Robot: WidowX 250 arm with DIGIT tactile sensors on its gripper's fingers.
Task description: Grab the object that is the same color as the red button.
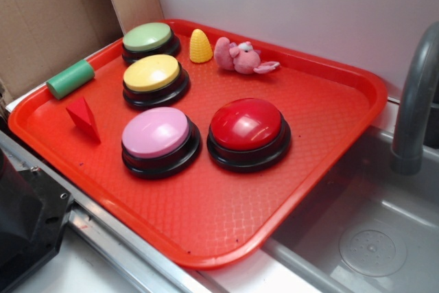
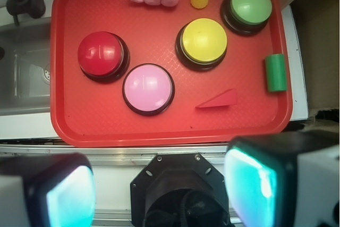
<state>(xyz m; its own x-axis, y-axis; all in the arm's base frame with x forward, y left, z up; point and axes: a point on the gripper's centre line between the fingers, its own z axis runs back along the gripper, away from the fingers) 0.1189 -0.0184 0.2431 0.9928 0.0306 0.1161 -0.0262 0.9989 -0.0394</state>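
Observation:
A small red wedge block point(image 1: 84, 117) point(image 2: 219, 100) lies on the red tray point(image 1: 226, 204) point(image 2: 95, 126) near its left edge in the exterior view. The large glossy red button point(image 1: 247, 128) point(image 2: 102, 54) on a black base stands at the tray's middle. My gripper point(image 2: 159, 192) is open, high above the table's edge and short of the tray, with nothing between its teal pads point(image 2: 249, 184). In the exterior view the gripper's fingers are out of view.
Pink point(image 1: 158, 136), yellow point(image 1: 152, 77) and green point(image 1: 148, 39) buttons stand on the tray. A yellow cone point(image 1: 200, 46), a pink plush toy point(image 1: 240, 56) and a green cylinder point(image 1: 70, 78) lie near its edges. A sink with a faucet point(image 1: 415, 101) is to the right.

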